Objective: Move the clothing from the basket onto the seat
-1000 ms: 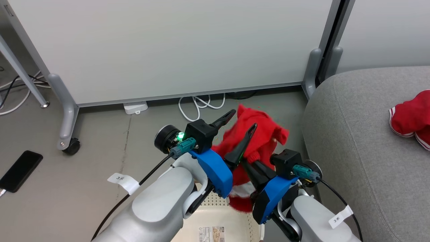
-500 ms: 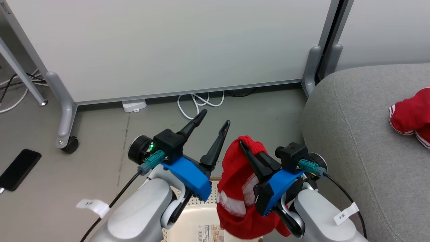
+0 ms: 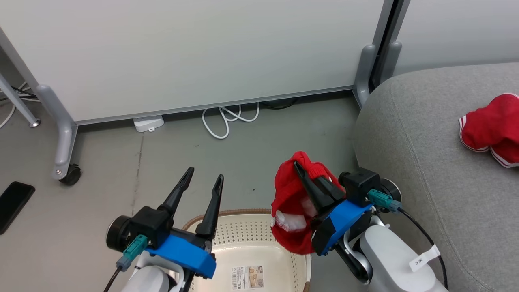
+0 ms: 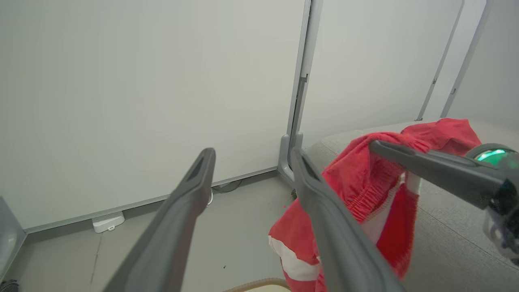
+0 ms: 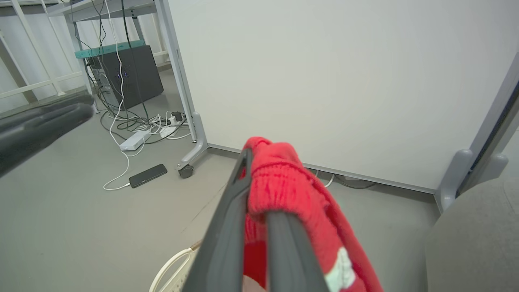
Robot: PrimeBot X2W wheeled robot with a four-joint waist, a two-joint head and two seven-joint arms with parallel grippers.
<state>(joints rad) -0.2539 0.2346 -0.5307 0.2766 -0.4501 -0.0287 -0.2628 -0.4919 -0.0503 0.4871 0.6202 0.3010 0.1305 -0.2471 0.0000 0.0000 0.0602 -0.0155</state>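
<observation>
Nearest the camera, the left gripper (image 3: pixel 204 175) holds its two dark fingers spread wide with nothing between them, above the left rim of the cream basket (image 3: pixel 251 237). To its right, the right gripper (image 3: pixel 305 173) is pinched tight on a red garment (image 3: pixel 288 198) with white trim, which hangs from the fingers over the basket's right edge. Right of those closed jaws is the grey seat (image 3: pixel 421 170), where a second red garment (image 3: pixel 488 129) lies, well apart from them. Beyond both grippers are grey floor (image 3: pixel 121 162), a looped white cable (image 3: pixel 225 121) and a pale partition panel (image 3: pixel 202 52).
</observation>
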